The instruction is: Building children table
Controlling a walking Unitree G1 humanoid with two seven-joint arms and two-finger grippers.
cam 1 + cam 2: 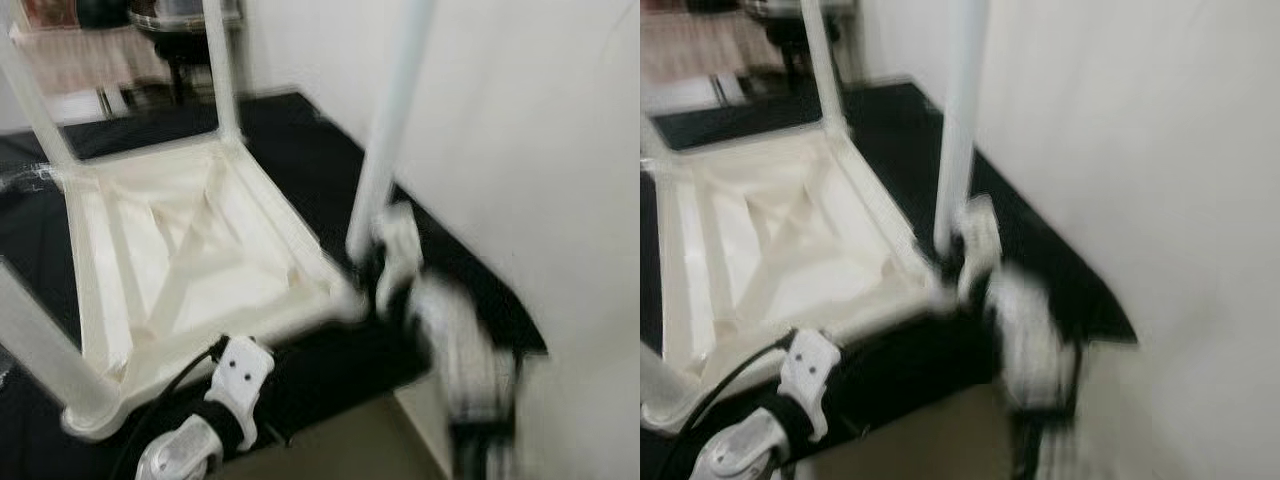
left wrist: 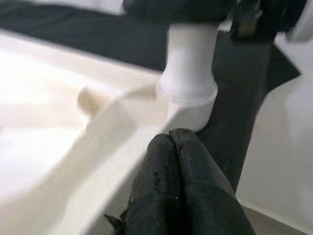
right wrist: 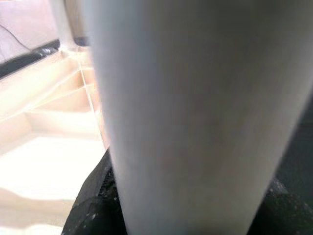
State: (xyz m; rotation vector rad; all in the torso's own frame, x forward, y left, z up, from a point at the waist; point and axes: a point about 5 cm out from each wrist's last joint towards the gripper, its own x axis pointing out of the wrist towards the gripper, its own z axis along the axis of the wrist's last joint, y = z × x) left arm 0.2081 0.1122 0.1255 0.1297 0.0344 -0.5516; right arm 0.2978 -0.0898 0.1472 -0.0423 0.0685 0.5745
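Note:
A white children's table (image 1: 200, 250) lies upside down on a black mat (image 1: 310, 160). Three legs stand up from its corners: far left (image 1: 30, 90), far right (image 1: 222, 70) and near left (image 1: 40, 350). At the near right corner my right gripper (image 1: 382, 268), blurred, is shut on a fourth white leg (image 1: 390, 120), held upright with its foot at the corner socket (image 2: 188, 95). That leg (image 3: 186, 122) stands between the black fingers in the right wrist view. My left gripper (image 2: 171, 142) is shut with nothing in it, its tips against the table's frame just below that socket. My left wrist (image 1: 240, 375) shows at the table's near edge.
A white wall (image 1: 520, 150) runs close along the right of the mat. Tan floor (image 1: 340, 440) shows at the near edge. Dark furniture and a pale cloth (image 1: 90, 55) stand beyond the table at the back.

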